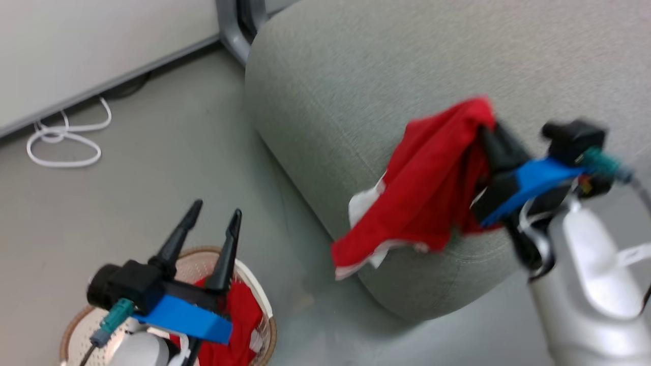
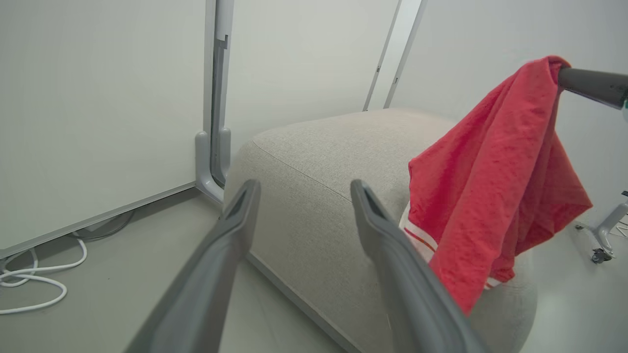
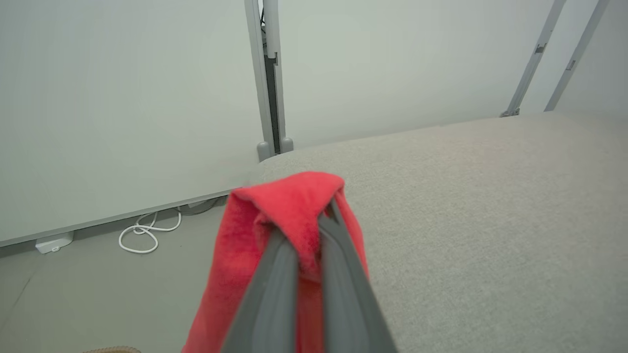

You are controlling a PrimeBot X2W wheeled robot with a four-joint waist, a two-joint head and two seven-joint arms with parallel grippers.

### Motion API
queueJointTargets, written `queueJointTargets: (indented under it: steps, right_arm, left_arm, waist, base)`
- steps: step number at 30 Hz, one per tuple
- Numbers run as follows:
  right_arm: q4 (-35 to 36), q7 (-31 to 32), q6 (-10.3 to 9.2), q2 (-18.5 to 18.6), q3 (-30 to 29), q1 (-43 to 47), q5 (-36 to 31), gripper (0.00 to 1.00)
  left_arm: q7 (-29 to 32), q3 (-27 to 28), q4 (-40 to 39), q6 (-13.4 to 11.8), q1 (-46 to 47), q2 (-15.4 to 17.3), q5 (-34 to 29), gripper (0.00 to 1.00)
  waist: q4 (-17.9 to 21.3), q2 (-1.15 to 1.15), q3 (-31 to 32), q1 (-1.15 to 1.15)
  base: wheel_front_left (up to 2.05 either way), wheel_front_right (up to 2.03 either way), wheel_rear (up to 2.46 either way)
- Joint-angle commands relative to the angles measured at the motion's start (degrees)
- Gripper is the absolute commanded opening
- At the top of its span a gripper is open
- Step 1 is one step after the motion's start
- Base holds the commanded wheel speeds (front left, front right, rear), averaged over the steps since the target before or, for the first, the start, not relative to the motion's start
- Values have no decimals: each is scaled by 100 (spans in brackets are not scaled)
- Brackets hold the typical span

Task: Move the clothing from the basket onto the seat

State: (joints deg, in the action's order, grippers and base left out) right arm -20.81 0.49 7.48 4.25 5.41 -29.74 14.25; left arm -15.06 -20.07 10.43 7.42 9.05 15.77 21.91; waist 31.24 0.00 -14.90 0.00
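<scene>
1. Grey floor point(image 1: 152, 193) spreads out to a pale wall panel point(image 1: 76, 46) at the far left, a white cable point(image 1: 63, 145) looped at its foot; the seat point(image 1: 407, 66) fills the far right, one rounded corner nearest us.
2. Our right gripper point(image 1: 487, 133) is pinched tight on a fold of the first red garment point(image 1: 432, 188); cloth bunches over both fingertips in the wrist view; the rest hangs across the seat's near corner, its white-trimmed hem spilling over the edge.
3. Our left gripper point(image 1: 217, 208) hovers with jaws spread wide and nothing between them, above the basket point(image 1: 259, 297) at the near left; the second red garment point(image 1: 246, 315) lies inside, partly hidden behind that gripper.
4. We judge the step in hand to be laying the first red garment on the seat; about half the task is left.
5. To do it well we should carry the pinch farther right and back over the seat's top before letting go; released here, most of the weight hangs off the corner and the cloth would likely slide to the floor.
6. We should lower until fabric pools on the seat, then open fully and draw back along the fingers so nothing snags; the head view is blurred on that side, so the hem may or may not be touching the seat's flank.
</scene>
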Motion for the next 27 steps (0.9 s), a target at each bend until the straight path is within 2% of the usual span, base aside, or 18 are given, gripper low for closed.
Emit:
queueJointTargets:
  steps: [1, 9, 11, 12, 18, 23, 27]
  right_arm:
    - [-6, 22, 3, 118, -148, -375, 50, 0]
    - [-6, 278, 2, 893, -1124, -1575, 100, 0]
    - [-24, 346, 2, 1069, -1471, -1814, 51, 0]
    - [-71, 366, 3, 1177, -1863, -2080, 6, 0]
    - [-361, 129, 3, 1340, -3215, -2980, -358, 0]
    - [-815, 203, 3, 1464, -3725, -3320, -678, 0]
    - [-1260, 179, 3, 1395, -3863, -3222, -905, 0]
  left_arm:
    - [-17, 43, -88, 8, 192, 92, -57, 100]
    - [-10, -149, -387, 8, 460, 337, -117, 100]
    - [2, -195, -494, 8, 525, 402, -137, 100]
    - [26, -181, -590, 3, 583, 483, -163, 100]
    - [141, -124, -944, -80, 630, 661, -213, 100]
    - [215, -122, -1248, -121, 662, 740, -259, 100]
    - [262, -134, -1439, -160, 710, 789, -307, 100]
  waist:
    - [-262, 0, -449, 0]
    - [-820, 0, -1192, 0]
    - [-957, 0, -1367, 0]
    - [-1068, 0, -1530, 0]
    - [-1302, 0, -1915, 0]
    - [-1452, 0, -2190, 0]
    - [-1525, 0, -2392, 0]
  base:
    - [0, 0, 0]
    - [0, 0, 0]
    - [0, 0, 0]
    - [0, 0, 0]
    - [0, 0, 0]
    - [0, 0, 0]
    - [0, 0, 0]
